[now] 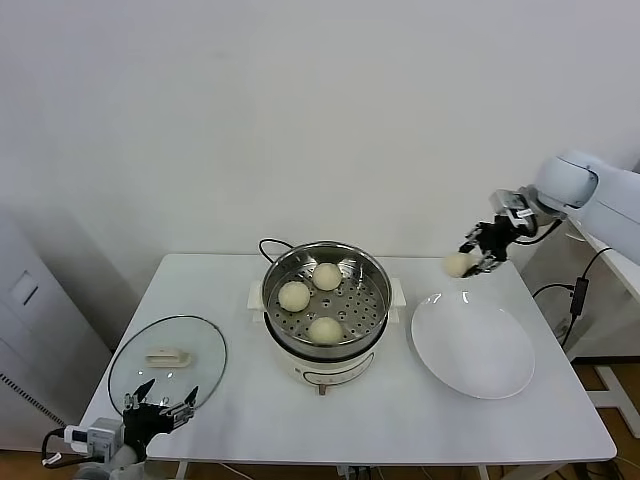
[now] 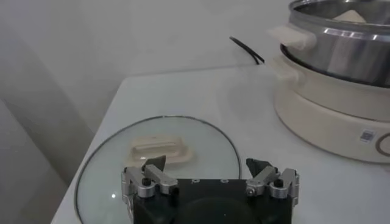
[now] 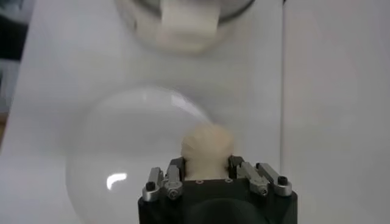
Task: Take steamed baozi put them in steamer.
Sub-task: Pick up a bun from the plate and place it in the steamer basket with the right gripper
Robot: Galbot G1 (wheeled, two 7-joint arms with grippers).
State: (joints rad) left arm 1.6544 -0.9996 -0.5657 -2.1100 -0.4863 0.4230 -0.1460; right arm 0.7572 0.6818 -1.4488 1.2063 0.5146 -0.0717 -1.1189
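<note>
At lower left of the head view I see my left gripper [image 1: 158,404] spread wide at the round glass lid [image 1: 168,360]. At centre, the shiny perforated steel steamer [image 1: 326,292] holds three pale round baozi [image 1: 294,295]. At right, my right gripper [image 1: 479,256] pinches a fourth baozi [image 1: 457,264] above the bare white plate [image 1: 473,343].

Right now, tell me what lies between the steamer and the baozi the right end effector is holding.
In the head view, only bare white table and the plate's far rim lie between the steamer and the baozi lifted in the right end effector.
</note>
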